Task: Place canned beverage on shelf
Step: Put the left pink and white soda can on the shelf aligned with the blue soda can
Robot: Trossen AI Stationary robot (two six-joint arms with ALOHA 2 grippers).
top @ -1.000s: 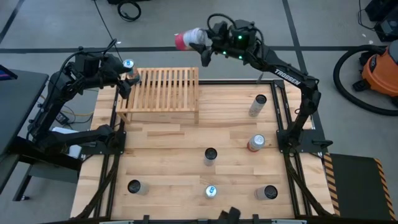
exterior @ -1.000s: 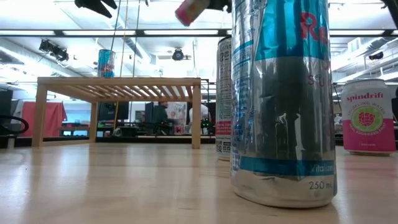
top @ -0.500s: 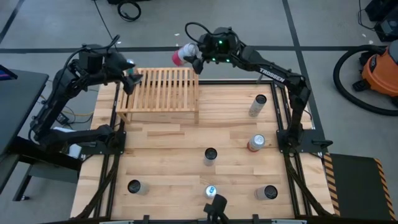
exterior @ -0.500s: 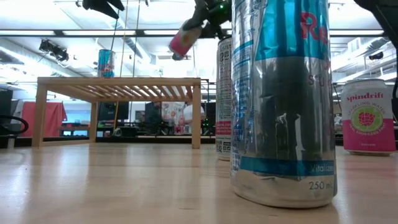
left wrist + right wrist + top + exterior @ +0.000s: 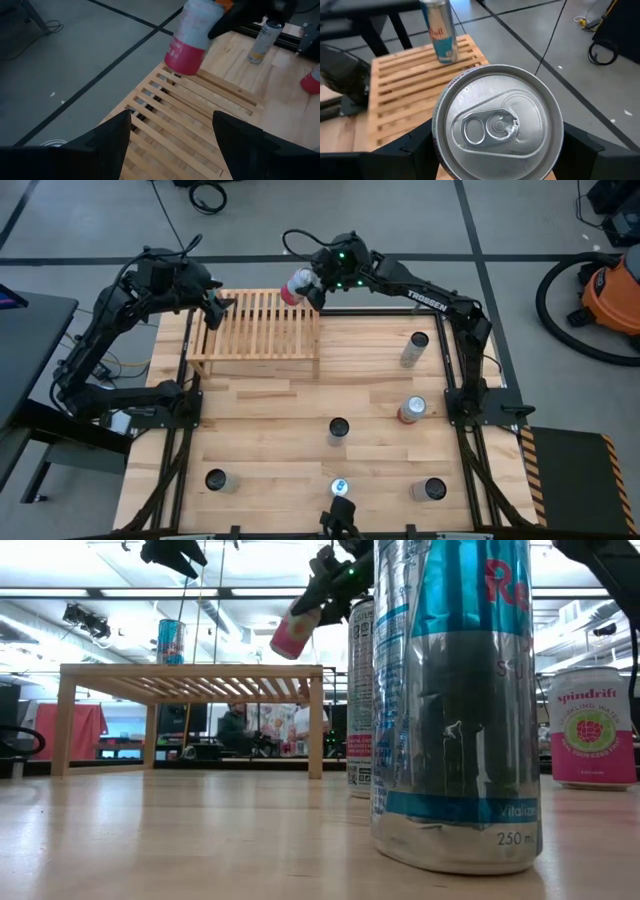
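Since a second ago the right gripper point(image 5: 311, 286) has swung in from beyond the table's far edge and now hangs over the far right end of the shelf point(image 5: 262, 325), the low light-wood rack with a slatted top, while the left gripper point(image 5: 214, 310) still hovers above the blue and silver can it set on the far left corner.

From above, the right gripper's jaws are clamped on a pink and white beverage can point(image 5: 296, 285), tilted, held over the shelf's far right corner. The left gripper hovers over the shelf's far left part with its jaws apart and nothing between them. On the wooden table point(image 5: 260, 440) six other cans stand well apart, among them a silver-topped one point(image 5: 411, 410) with a red lower part on the right.

At table height, the pink and white can point(image 5: 293, 632) hangs tilted above the shelf's point(image 5: 190, 675) right end, not touching the slats. The blue and silver can point(image 5: 171, 642) stands upright on the left part of the shelf. A tall silver and blue can point(image 5: 455, 700) fills the foreground.

The left wrist camera shows its two dark fingers point(image 5: 107, 137) spread wide over the slats, the pink and white can point(image 5: 191, 37) farther off.

The right wrist camera looks down on the held can's silver lid point(image 5: 500, 125), with the blue and silver can point(image 5: 440, 31) upright on the shelf beyond.
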